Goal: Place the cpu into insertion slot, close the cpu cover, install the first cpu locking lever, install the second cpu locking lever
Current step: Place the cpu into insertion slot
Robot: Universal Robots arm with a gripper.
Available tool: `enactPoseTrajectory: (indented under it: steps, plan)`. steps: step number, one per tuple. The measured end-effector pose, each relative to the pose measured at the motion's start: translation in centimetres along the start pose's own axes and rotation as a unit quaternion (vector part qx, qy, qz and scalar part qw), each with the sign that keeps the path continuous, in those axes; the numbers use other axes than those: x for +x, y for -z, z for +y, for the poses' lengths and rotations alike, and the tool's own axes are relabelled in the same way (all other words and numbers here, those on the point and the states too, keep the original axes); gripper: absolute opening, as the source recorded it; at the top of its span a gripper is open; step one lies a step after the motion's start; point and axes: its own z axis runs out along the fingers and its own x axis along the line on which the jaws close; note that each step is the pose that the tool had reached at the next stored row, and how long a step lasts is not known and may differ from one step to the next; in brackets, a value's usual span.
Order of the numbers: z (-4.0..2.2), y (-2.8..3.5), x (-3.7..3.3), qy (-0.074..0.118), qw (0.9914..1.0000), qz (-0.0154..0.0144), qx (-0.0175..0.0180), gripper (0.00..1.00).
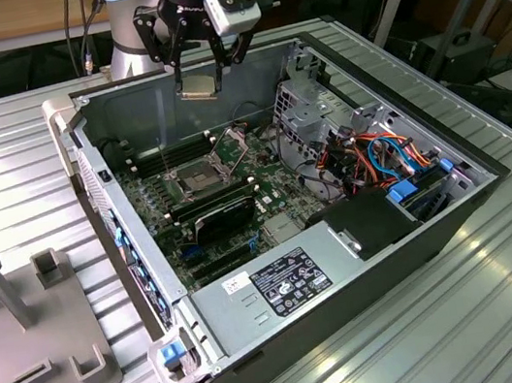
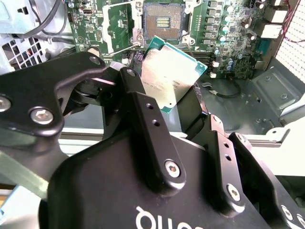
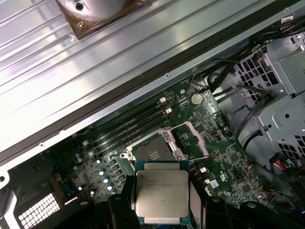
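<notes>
1. Got the gripper (image 1: 199,71) clamped shut on the chip (image 1: 197,86), pinching two opposite edges between the fingers (image 2: 147,119). Silvery top turned toward both wrist cameras.
2. Hanging in mid-air over the far side of the open computer case (image 1: 257,314), well above the green board (image 1: 269,179). Touching nothing except those fingers.
3. Down on the board, toward the exterior view's left of the case: bare socket (image 1: 190,178), with the dark pin field in plain sight in both wrist views. Near it, but not sitting dead over it by the look of things. Hard to call exactly.
4. Right beside the socket: cover (image 3: 199,139) flipped up and open, so nothing blocking the way in.
5. Next to that, one thin wire lever (image 1: 164,160) sticking up, unlatched as far as can be judged. Too fiddly to tell the two levers apart for sure.
6. Progress: pickup done, and that's about it. Left to do: seating the chip, shutting the cover, hooking both levers. Early days, well under halfway at a guess.
</notes>
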Motion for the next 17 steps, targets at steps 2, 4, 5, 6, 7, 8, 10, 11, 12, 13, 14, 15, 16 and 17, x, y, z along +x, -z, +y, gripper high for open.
enactPoseTrajectory:
  steps: [2, 4, 5, 6, 7, 8, 10, 11, 12, 13, 14, 15, 16, 17]
  plan:
    - [0.00, -0.02, 0.00, -0.012, 0.99992, -0.0006, 0.0003, 0.55]
    - [0.00, -0.03, 0.01, -0.020, 0.99979, -0.0011, 0.0003, 0.55]
    - [-0.01, -0.03, 0.01, -0.023, 0.99974, -0.0012, 0.0004, 0.55]
    - [-0.01, -0.03, 0.01, -0.025, 0.99969, -0.0013, 0.0005, 0.55]
    - [-0.01, -0.03, 0.01, -0.026, 0.99965, -0.0014, 0.0005, 0.55]
    - [-0.01, -0.03, 0.01, -0.029, 0.99959, -0.0015, 0.0005, 0.55]
    - [-0.01, -0.03, 0.01, -0.031, 0.99952, -0.0016, 0.0006, 0.55]
    - [-0.01, -0.03, 0.01, -0.032, 0.99950, -0.0016, 0.0006, 0.55]
    - [-0.01, -0.03, 0.01, -0.033, 0.99945, -0.0017, 0.0006, 0.55]
    - [-0.01, -0.03, 0.01, -0.034, 0.99943, -0.0018, 0.0006, 0.55]
    - [-0.01, -0.03, 0.01, -0.034, 0.99941, -0.0018, 0.0006, 0.55]
    - [-0.01, -0.03, 0.01, -0.034, 0.99940, -0.0018, 0.0006, 0.55]
    - [-0.01, -0.03, 0.01, -0.035, 0.99940, -0.0018, 0.0006, 0.55]
    - [-0.01, -0.03, 0.01, -0.034, 0.99940, -0.0018, 0.0006, 0.55]
